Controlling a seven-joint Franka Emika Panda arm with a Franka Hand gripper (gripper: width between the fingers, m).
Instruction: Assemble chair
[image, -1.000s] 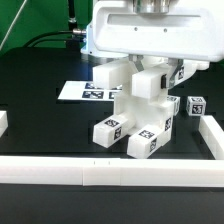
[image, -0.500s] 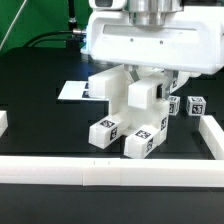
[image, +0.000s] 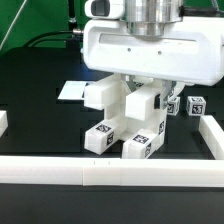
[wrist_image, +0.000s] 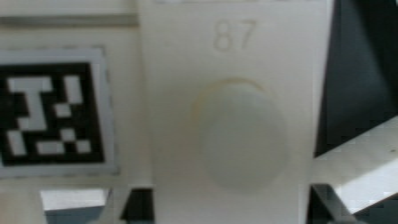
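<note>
My claw (image: 137, 84) was at the chair (image: 126, 118), near the middle of the exterior view. The broad white wrist housing (image: 150, 50) covered the chair's upper part. Grey fingers stood out against the white plastic there, and the claw was pinching the chair.

The chair was a cluster of chunky glossy white pieces. Two of its lower block ends faced the camera, each carrying a black-and-white square tag (image: 101, 136). Two small tagged cubes (image: 196, 104) sat apart from it, toward the exterior view's right.

In the wrist view the chair (wrist_image: 222, 110) filled nearly the whole picture. It showed as an upright white bar with the raised number 87 and a shallow oval dimple. One large tag (wrist_image: 45, 110) sat beside the bar, and a slanted white brace (wrist_image: 356, 165) crossed one corner.

The surface (image: 40, 140) was flat and black. The marker board (image: 70, 90) lay on it behind the chair, toward the exterior view's left. Low white border rails (image: 110, 172) ran along the near edge and the right edge. Behind the surface were a green backdrop (image: 10, 25) and dark cables (image: 50, 40).
</note>
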